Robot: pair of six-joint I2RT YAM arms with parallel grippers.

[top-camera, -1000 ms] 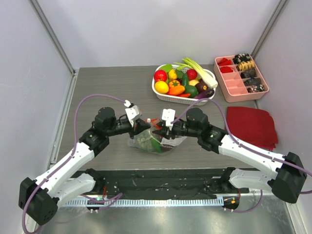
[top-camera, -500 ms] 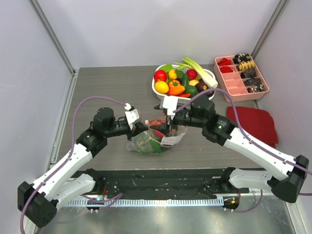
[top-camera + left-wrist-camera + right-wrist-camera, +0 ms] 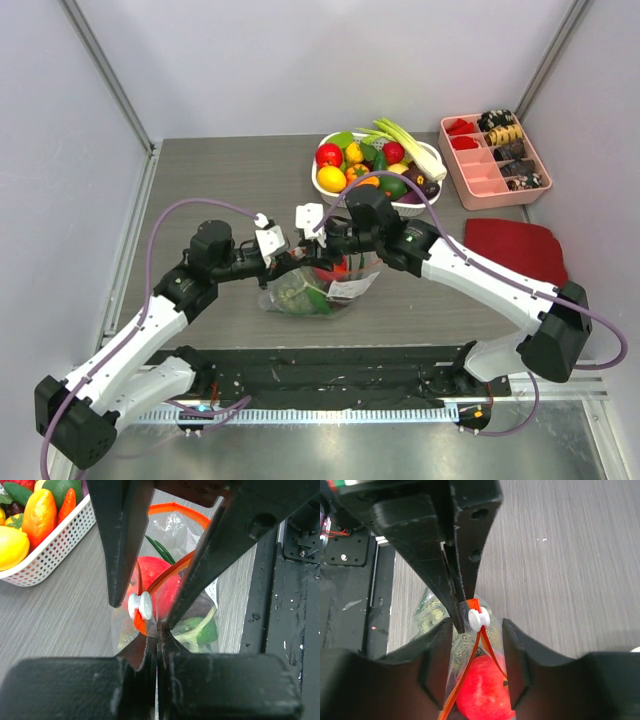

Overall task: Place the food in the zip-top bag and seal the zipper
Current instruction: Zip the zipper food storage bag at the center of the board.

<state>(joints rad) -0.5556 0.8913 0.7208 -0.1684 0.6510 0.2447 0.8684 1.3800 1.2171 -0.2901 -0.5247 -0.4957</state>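
Basket [image 3: 335, 199] behind bag [image 3: 345, 288]; left gripper [image 3: 157, 645] tight on zipper [image 3: 176, 505], right gripper [image 3: 477, 630] spread around slider [image 3: 140, 605].

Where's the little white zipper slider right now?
Right wrist view: the white slider sits on the orange zipper at the bag's corner, between the right hand's open fingers and beside the tips of the shut left hand, above the red fruit.

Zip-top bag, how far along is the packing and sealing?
Done: a red fruit and green produce sit inside the zip-top bag. In hand: the left claw is shut on the zipper end, and the open right claw straddles the white slider. Left: the zipper's two sides gape apart, so the slider must be drawn across to seal.
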